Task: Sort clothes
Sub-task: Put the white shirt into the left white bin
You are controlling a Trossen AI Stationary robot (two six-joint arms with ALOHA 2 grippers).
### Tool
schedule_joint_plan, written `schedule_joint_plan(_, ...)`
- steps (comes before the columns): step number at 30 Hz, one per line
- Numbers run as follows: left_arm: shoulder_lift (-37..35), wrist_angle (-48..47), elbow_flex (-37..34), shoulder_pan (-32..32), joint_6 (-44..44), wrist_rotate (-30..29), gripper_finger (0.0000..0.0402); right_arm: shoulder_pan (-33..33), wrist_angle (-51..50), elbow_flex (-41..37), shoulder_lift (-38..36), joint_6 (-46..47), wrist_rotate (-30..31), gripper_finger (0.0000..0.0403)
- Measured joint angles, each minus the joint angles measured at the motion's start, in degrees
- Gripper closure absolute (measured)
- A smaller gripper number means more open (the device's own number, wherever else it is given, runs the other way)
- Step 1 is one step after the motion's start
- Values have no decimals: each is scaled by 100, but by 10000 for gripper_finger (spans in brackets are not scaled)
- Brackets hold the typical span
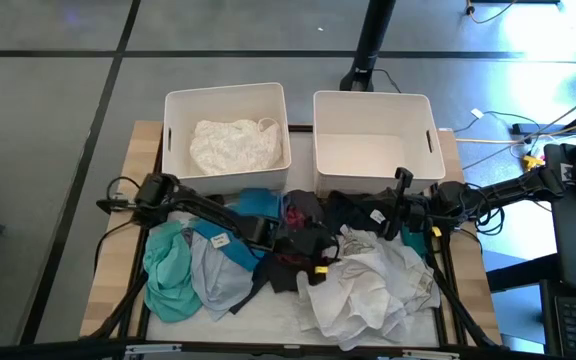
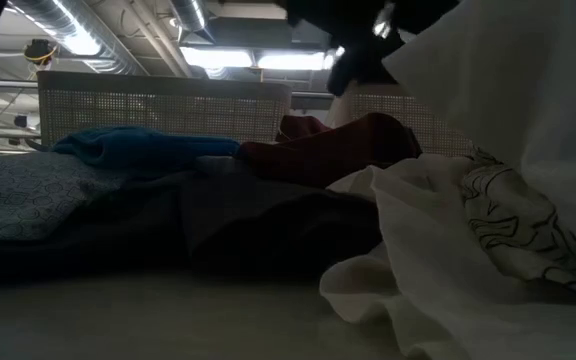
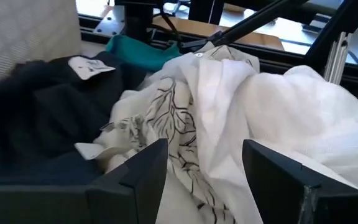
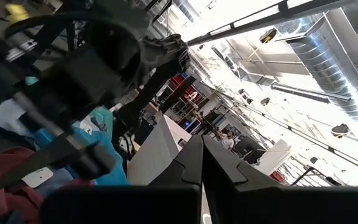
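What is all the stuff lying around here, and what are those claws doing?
Bins: two, white, side by side at the table's far edge.
White cloth: one, crumpled in the left bin; the right bin looks empty.
Teal garments: two, one left of the pile, one at the right behind the patterned white garment.
Grey-blue garment: one, beside the left teal one.
Blue garment: one, pile's far side.
Dark red garment: one, middle.
Black garments: middle; count unclear.
Patterned white garment: one, right.
Left claw: open, low over the patterned white garment.
Right claw: shut, empty, above the pile.
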Motion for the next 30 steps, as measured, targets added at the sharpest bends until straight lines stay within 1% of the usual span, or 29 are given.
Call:
schedule_joint_plan(5, 346, 566, 2, 9, -57, 314, 206, 0, -2, 0, 2, 0, 0, 395)
schedule_joint_plan(9, 581, 826, 2, 3, -235, 471, 206, 0, -5, 0, 2, 0, -1, 395)
schedule_joint_plan(16, 1020, 1589, 4, 11, -99, 521, 206, 0, -4, 0, 2, 0, -2, 395)
schedule_joint_plan(25, 1580, 1634, 37, 11, 145, 560, 206, 0, 0, 0, 2, 0, -2, 395)
schedule_joint_plan(27, 1623, 1644, 39, 10, 295, 518, 214, 0, -2, 0, 1, -1, -4, 395)
schedule_joint_plan(30, 1633, 1633, 39, 7, 542, 401, 243, 0, -6, 0, 2, -1, -2, 395)
